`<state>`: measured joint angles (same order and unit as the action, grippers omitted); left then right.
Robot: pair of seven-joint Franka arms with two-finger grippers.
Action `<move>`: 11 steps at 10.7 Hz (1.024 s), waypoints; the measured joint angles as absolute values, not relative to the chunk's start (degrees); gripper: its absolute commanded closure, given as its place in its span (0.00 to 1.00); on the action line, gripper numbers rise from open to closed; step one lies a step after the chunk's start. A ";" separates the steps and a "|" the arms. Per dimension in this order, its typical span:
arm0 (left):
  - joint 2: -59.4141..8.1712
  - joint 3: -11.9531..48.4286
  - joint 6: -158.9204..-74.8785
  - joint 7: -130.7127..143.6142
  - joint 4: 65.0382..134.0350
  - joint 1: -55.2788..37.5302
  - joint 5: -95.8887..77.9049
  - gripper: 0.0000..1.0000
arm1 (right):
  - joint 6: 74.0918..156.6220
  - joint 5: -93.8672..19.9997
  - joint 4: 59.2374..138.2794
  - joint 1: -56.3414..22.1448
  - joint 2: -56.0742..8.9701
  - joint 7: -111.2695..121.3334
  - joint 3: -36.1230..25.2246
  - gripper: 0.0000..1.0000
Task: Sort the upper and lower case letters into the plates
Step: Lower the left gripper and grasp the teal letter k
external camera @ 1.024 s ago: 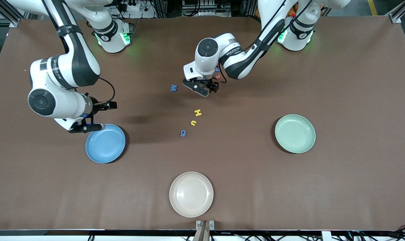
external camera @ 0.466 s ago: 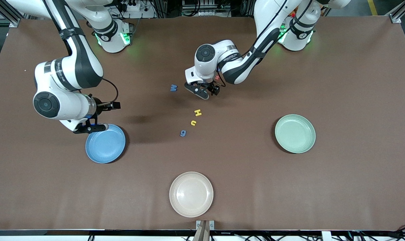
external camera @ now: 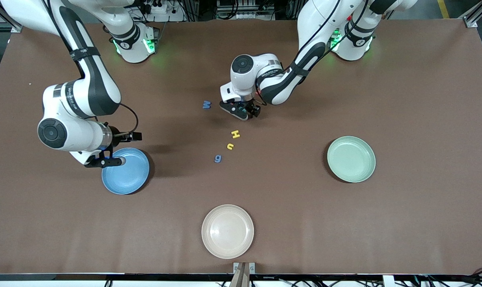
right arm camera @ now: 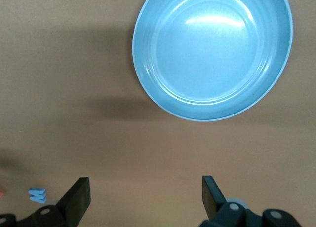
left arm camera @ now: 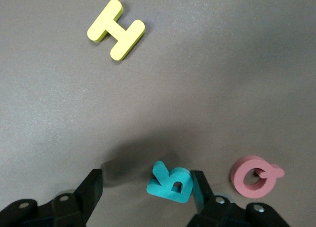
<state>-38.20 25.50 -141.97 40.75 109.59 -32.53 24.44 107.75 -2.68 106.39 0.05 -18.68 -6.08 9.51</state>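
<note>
Straddling the teal letter (left arm camera: 171, 182) on the counter (external camera: 404, 99), our left end effector (left arm camera: 148, 187) stands wide, one finger touching it; our right end effector (right arm camera: 145, 192) waits wide beside the blue plate (right arm camera: 212, 49).

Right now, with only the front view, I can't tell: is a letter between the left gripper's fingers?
Observer: Yes, a teal letter sits between the open fingers of the left gripper, close against one finger.
Operator: Anything beside it?
Observer: A pink letter lies just outside that finger, apart from the teal one.
Operator: Blue plate empty?
Observer: Yes; the blue plate holds nothing, and the open right gripper hovers beside its rim.
</note>
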 measured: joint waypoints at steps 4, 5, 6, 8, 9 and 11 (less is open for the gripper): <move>-38.20 25.54 -141.96 41.43 109.64 -32.85 24.45 0.19 | 107.19 -3.07 106.40 0.46 -19.96 -6.08 9.60 0.00; -38.21 25.54 -141.96 41.74 109.65 -32.95 24.45 0.21 | 106.26 -3.16 106.39 0.37 -19.98 -6.08 9.72 0.00; -38.22 25.57 -141.96 41.96 109.66 -33.10 24.46 0.24 | 105.51 -3.23 106.39 0.08 -19.98 -6.08 9.90 0.00; -38.24 25.62 -141.97 42.53 109.67 -33.76 24.46 0.30 | 103.56 -3.34 106.24 -2.04 -19.92 -6.10 10.15 0.00; -38.24 25.62 -141.97 42.65 109.67 -33.94 24.46 0.31 | 102.46 -3.36 106.14 -3.41 -19.77 -6.15 10.25 0.00; -38.25 25.61 -141.97 42.68 109.65 -33.98 24.48 0.34 | 101.10 -3.36 106.09 -4.84 -19.39 -6.20 10.36 0.00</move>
<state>-38.25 25.61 -141.97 42.68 109.65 -33.98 24.48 101.10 -3.36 106.09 -4.84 -19.39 -6.20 10.36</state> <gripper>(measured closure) 0.304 0.000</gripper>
